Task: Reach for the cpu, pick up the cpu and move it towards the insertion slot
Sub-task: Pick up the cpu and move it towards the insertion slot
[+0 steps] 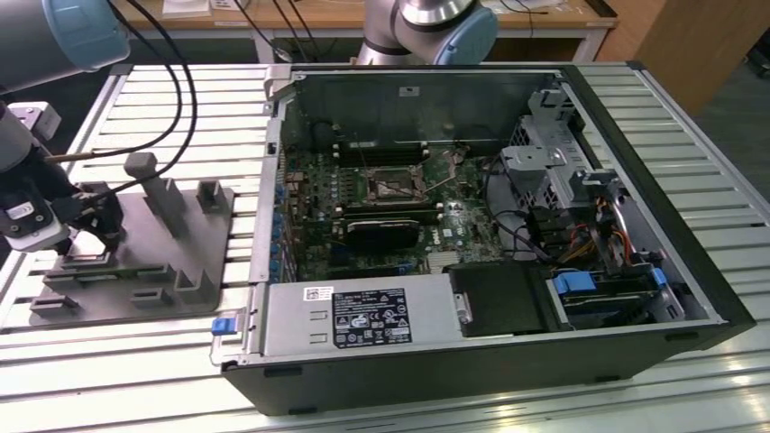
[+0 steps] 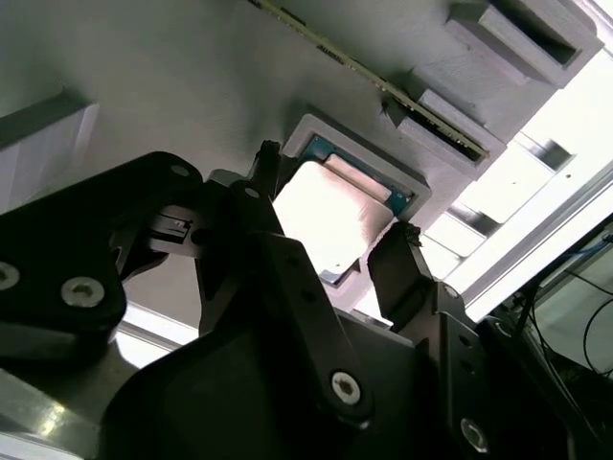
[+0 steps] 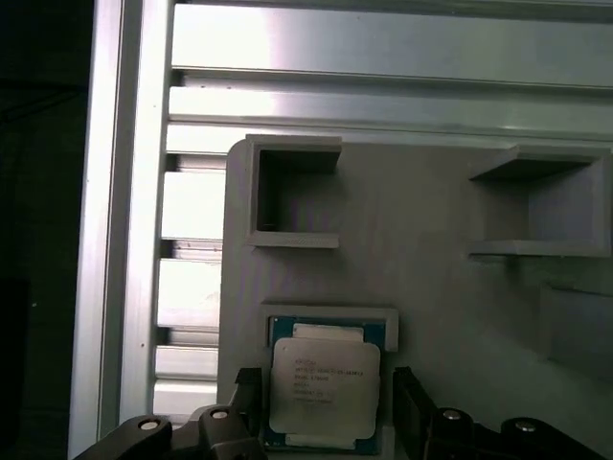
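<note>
First wrist view showed me the cpu (image 3: 324, 388) in its grey fixture (image 3: 431, 287), flanked by my open, empty end effector (image 3: 324, 407).

One cpu (image 3: 324, 383) lies in one grey fixture (image 1: 223, 234) beside the one computer case (image 1: 481, 370); one insertion slot (image 1: 394, 187) inside it

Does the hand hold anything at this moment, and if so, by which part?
Nothing is held yet. The hand is open, its fingers beside two opposite edges of the cpu, which lies in the grey fixture.
</note>
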Controlling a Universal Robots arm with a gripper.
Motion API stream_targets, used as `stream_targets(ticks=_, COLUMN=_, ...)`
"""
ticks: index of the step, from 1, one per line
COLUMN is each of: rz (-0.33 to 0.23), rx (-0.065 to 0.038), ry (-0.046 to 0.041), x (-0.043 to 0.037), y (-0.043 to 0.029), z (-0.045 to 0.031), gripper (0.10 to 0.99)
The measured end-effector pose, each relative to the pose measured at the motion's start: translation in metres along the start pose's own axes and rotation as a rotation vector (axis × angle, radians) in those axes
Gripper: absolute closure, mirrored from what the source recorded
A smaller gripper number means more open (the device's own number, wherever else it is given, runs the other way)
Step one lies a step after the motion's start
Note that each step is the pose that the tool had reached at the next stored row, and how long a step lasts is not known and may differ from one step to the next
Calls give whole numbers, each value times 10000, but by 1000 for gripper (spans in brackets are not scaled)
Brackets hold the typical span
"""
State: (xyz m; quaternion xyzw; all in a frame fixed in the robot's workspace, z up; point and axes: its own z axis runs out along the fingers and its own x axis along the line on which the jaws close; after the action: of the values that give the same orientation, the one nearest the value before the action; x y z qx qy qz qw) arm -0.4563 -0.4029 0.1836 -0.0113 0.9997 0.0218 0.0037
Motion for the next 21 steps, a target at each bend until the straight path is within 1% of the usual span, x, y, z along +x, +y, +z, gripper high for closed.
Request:
stream_targets(ticks=9, rz=2, rx=1, ry=1, x=0, y=5, z=0, gripper=439)
stream_targets(ticks=10, rz=2, rx=1, ry=1, x=1, y=5, z=0, gripper=455)
stream_targets(ticks=11, rz=2, rx=2, ry=3, x=1, y=5, z=-1, gripper=518)
stream_targets(ticks=12, rz=2, rx=2, ry=3, x=0, y=5, z=-1, gripper=518)
stream_targets(ticks=13, rz=2, rx=1, ry=2, x=0, y=6, z=-1, gripper=545)
stream_targets(ticks=18, rz=2, rx=1, ry=1, x=0, y=7, z=-1, gripper=545)
stream_targets(ticks=21, rz=2, rx=0, ry=0, x=0, y=9, z=-38, gripper=545)
